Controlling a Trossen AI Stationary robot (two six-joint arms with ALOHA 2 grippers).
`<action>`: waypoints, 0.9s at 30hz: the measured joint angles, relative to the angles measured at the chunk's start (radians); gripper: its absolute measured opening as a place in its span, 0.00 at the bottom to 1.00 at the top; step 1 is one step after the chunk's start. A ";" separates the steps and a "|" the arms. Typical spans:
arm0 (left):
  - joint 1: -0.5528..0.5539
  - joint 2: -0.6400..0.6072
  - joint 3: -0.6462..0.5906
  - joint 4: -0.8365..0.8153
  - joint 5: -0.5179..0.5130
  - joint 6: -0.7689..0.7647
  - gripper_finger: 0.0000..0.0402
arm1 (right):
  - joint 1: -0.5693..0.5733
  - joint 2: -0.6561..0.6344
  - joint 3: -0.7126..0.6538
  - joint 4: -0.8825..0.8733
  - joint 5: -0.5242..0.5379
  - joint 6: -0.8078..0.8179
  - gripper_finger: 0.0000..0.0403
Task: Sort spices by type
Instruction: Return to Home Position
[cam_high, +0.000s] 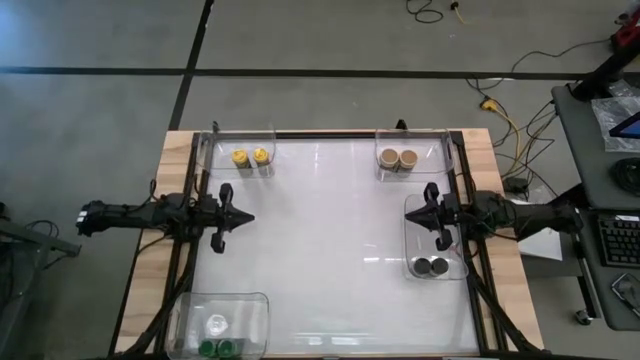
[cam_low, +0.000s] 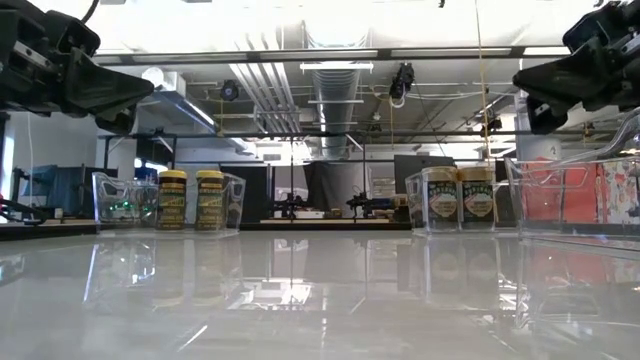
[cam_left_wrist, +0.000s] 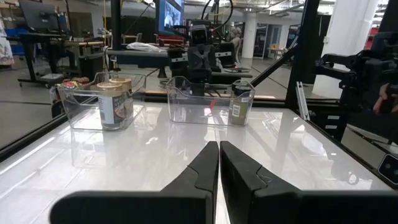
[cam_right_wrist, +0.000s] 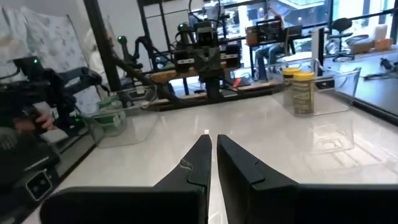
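Note:
Two yellow-lidded jars (cam_high: 250, 156) stand in a clear tray at the far left. Two tan-lidded jars (cam_high: 398, 158) stand in a clear tray at the far right. Two black-lidded jars (cam_high: 432, 267) stand in a clear tray at the right edge. Green-lidded jars (cam_high: 217, 347) stand in a clear tray at the near left. My left gripper (cam_high: 248, 217) is shut and empty above the table's left side. My right gripper (cam_high: 410, 216) is shut and empty above the right-edge tray's far end.
The white tabletop (cam_high: 330, 240) lies bare between the four clear trays at its corners and right edge. The arms' dark frames run along the left and right edges. Cables and a desk lie on the floor beyond the right side.

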 joint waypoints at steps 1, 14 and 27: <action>0.000 0.000 0.000 0.001 0.000 0.000 0.00 | 0.011 0.000 0.000 -0.005 0.008 -0.013 0.04; 0.000 0.023 -0.001 0.002 0.000 0.000 0.00 | 0.017 0.003 0.000 -0.006 0.036 -0.060 0.04; 0.000 0.039 -0.001 0.003 0.000 0.000 0.00 | 0.017 0.013 0.000 -0.006 0.035 -0.061 0.04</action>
